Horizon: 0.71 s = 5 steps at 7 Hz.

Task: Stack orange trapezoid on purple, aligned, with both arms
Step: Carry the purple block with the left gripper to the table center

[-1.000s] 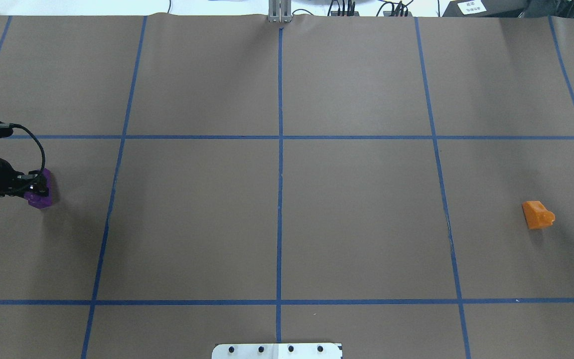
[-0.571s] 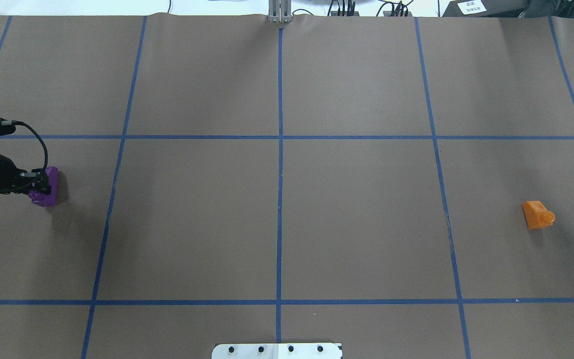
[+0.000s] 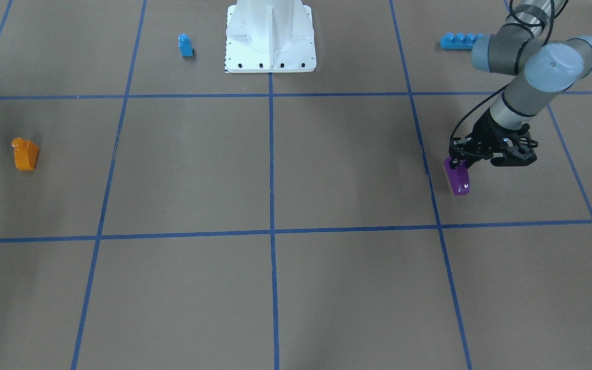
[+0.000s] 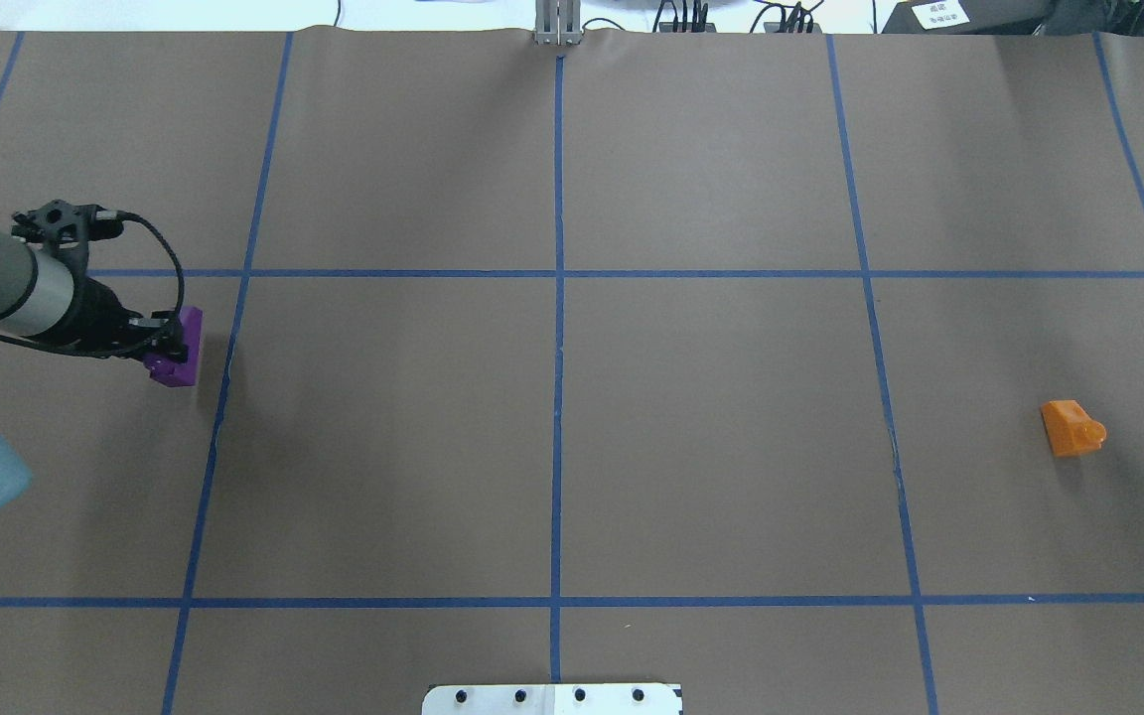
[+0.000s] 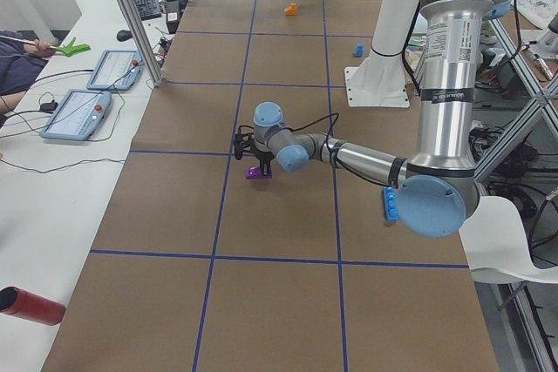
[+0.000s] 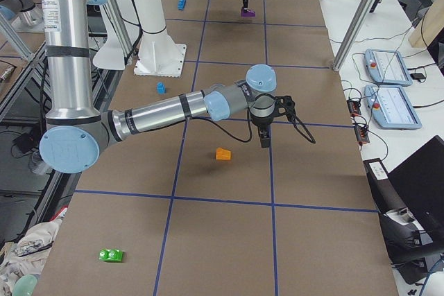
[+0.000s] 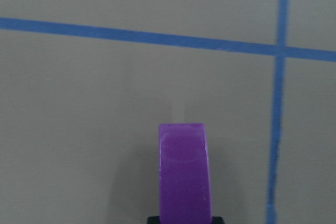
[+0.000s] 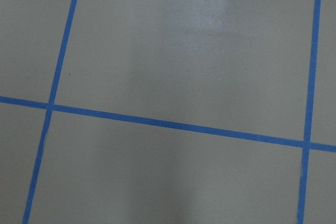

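Left gripper clamped on the purple block, just beside a blue tape line, right gripper wide open, near the orange block, resting far across the brown table

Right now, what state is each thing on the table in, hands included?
left hand: shut on the purple block.
purple block: held by the left hand.
orange trapezoid: lying free, untouched.
right hand: beside the orange trapezoid, not touching; wide open.
small blue block: standing free.
long blue brick: lying free.
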{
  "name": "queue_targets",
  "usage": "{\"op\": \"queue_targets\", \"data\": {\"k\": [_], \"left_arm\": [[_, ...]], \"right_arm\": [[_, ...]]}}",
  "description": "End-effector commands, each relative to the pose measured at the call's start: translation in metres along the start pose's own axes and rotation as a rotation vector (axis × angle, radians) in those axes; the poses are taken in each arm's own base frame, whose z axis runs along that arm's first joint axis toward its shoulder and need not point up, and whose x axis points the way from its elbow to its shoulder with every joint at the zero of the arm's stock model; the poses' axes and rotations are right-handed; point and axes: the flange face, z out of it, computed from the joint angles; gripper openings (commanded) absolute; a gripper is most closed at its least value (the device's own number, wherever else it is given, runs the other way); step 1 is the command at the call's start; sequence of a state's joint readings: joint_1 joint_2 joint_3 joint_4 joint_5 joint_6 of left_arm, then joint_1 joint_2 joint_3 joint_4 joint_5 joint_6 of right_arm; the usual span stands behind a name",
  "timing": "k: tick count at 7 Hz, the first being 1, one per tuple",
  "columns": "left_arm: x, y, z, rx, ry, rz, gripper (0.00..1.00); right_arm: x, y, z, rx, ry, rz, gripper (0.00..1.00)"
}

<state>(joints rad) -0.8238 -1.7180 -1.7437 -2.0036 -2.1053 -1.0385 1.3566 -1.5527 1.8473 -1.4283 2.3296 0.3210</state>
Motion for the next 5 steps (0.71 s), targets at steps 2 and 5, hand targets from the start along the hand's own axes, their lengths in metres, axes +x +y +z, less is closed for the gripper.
{"op": "queue_targets", "data": {"k": [2,5], "left_arm": [[0.22,0.001,-0.012,-0.036,-0.056,0.094,0.0],[0.353,0.012,0.0,-0.038,-0.044,0.172,0.0]], "right_arm": [[-0.002,-0.001,0.0,0.024,-0.011,-0.027,1.0],[-0.002,-0.001,0.0,0.023,-0.011,-0.026,1.0]]}}
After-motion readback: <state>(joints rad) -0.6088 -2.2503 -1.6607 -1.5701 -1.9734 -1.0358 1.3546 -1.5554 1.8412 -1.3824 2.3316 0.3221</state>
